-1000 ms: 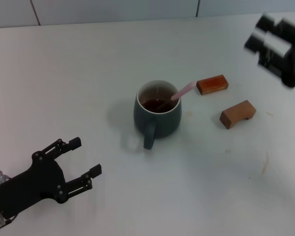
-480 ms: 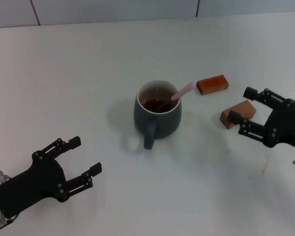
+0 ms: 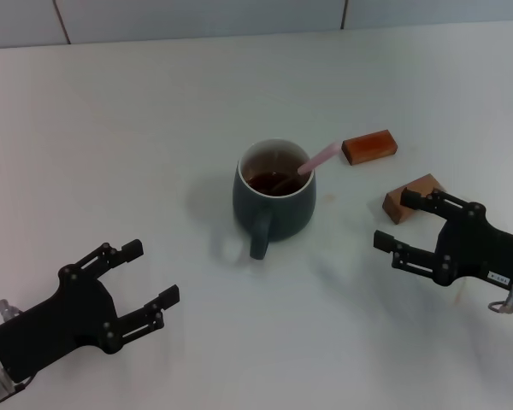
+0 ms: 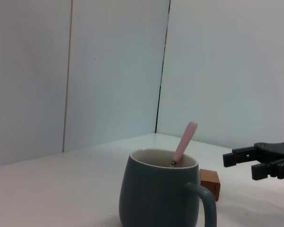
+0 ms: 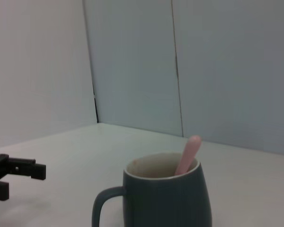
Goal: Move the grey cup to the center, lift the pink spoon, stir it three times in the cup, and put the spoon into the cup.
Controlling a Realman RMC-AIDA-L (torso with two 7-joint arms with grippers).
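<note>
The grey cup (image 3: 274, 198) stands near the middle of the table, handle toward me, brown liquid inside. The pink spoon (image 3: 318, 159) rests in it, its handle leaning out over the rim to the right. The cup (image 4: 158, 195) and spoon (image 4: 183, 143) also show in the left wrist view, and the cup (image 5: 165, 198) and spoon (image 5: 188, 155) in the right wrist view. My left gripper (image 3: 150, 275) is open at the front left, far from the cup. My right gripper (image 3: 396, 219) is open low at the right, apart from the cup, nothing between its fingers.
Two brown wooden blocks lie right of the cup: one (image 3: 369, 146) just beyond the spoon's handle, the other (image 3: 408, 197) right behind my right gripper's far finger. A tiled wall runs along the table's back edge.
My right arm has swung down from the upper right and come toward me and leftward, settling low beside the nearer block. The left arm, cup and spoon have stayed put.
</note>
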